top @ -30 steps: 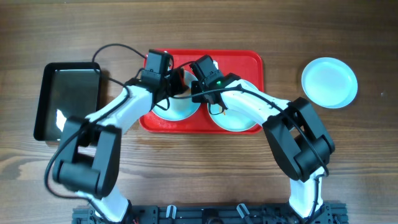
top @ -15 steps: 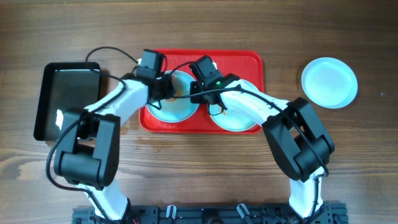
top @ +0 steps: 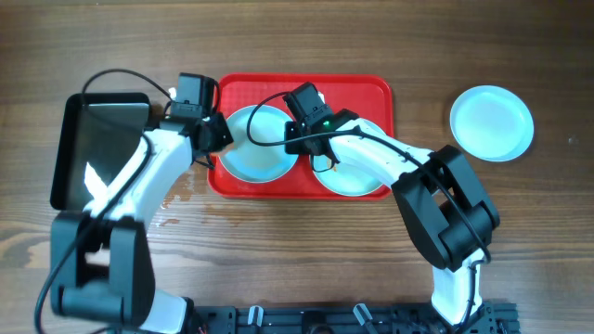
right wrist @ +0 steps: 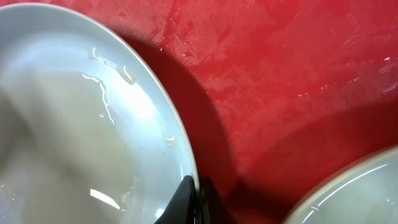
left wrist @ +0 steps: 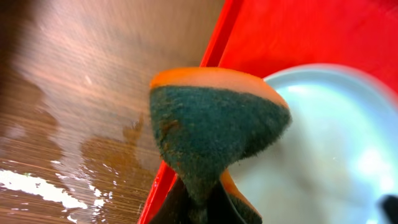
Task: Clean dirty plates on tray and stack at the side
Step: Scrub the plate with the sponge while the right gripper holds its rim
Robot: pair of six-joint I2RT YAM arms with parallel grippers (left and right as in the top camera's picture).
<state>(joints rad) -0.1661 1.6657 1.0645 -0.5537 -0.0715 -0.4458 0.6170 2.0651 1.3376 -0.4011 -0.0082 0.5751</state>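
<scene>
Left gripper (left wrist: 198,202) pressed together on a folded sponge (left wrist: 214,134), green scouring face out, hanging over the left rim of the red tray (top: 367,93), just beside the left plate (top: 255,153). Right gripper (right wrist: 196,198) pinches that plate's right rim, probably to steady it during scrubbing. The plate looks wet, with no smear visible. Second plate (top: 357,181) sits on the tray, partly under the right arm. Third plate (top: 492,122) lies well apart on the table (top: 297,37), likely the stack spot. Black tray (top: 102,148) to the left; wet patches (left wrist: 56,186) on the wood.
</scene>
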